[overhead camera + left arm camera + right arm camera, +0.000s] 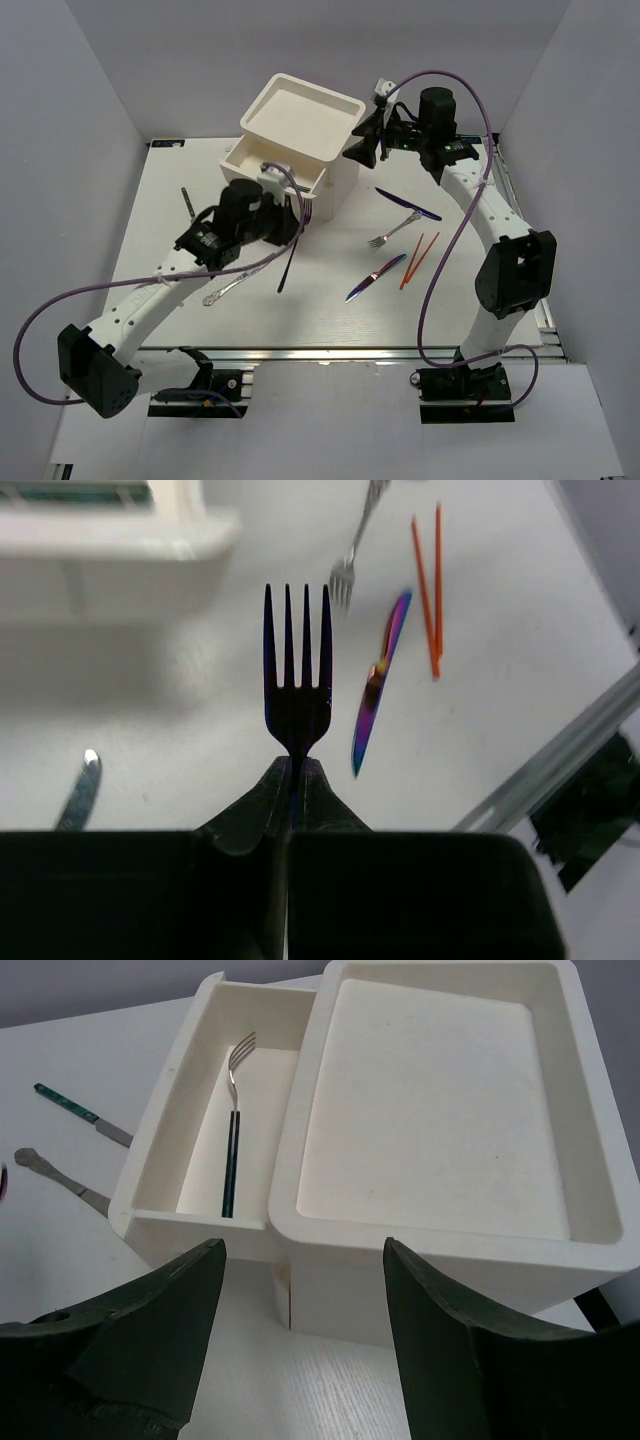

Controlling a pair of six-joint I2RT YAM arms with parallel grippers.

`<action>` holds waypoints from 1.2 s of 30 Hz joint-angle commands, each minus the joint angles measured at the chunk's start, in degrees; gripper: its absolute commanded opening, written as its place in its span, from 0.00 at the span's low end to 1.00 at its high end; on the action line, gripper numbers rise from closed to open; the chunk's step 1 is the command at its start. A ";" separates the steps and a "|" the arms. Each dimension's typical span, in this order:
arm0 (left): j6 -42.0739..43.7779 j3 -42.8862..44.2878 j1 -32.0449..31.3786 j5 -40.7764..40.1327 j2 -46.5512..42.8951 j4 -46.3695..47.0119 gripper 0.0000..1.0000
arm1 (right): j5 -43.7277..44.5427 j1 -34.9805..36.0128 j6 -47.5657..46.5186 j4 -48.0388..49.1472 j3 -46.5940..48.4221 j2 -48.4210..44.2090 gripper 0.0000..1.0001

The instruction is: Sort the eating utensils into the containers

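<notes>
Closest to us, in the left wrist view, the left fingers are pressed together on the neck of a dark iridescent fork. Its tines point straight ahead of them, above the surface. Beyond the tines to the right lie an iridescent knife, two orange chopsticks and part of a silver fork. A silver blade tip lies to the fingers' left. We can see only a little way into the open drawer from here.

From the right wrist we can see more. The right fingers stand wide apart, gripping and touching nothing, just short of the white drawer unit. Ahead of them to the left, a pulled-out drawer holds one teal-handled fork. Ahead to the right sits the shallow top tray. Further left, a teal-handled knife and a silver handle rest on the surface.

Only the overhead view shows both pairs at once. The left fingers hold their fork just in front of the open drawer, and the right fingers are beside the unit's right corner. A dark blue knife lies between the right fingers and the silver fork.
</notes>
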 commanded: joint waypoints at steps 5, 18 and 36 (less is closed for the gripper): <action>-7.12 15.37 12.99 9.24 4.21 4.84 0.00 | 1.18 -1.28 -0.67 0.71 0.79 -2.59 0.70; -45.36 38.05 20.39 -9.72 24.51 -0.08 0.00 | 2.77 -2.95 -0.50 1.50 -4.48 -5.93 0.70; -45.72 30.85 20.39 -16.95 26.36 1.41 0.08 | 1.54 -4.18 -0.14 2.20 -6.59 -5.58 0.70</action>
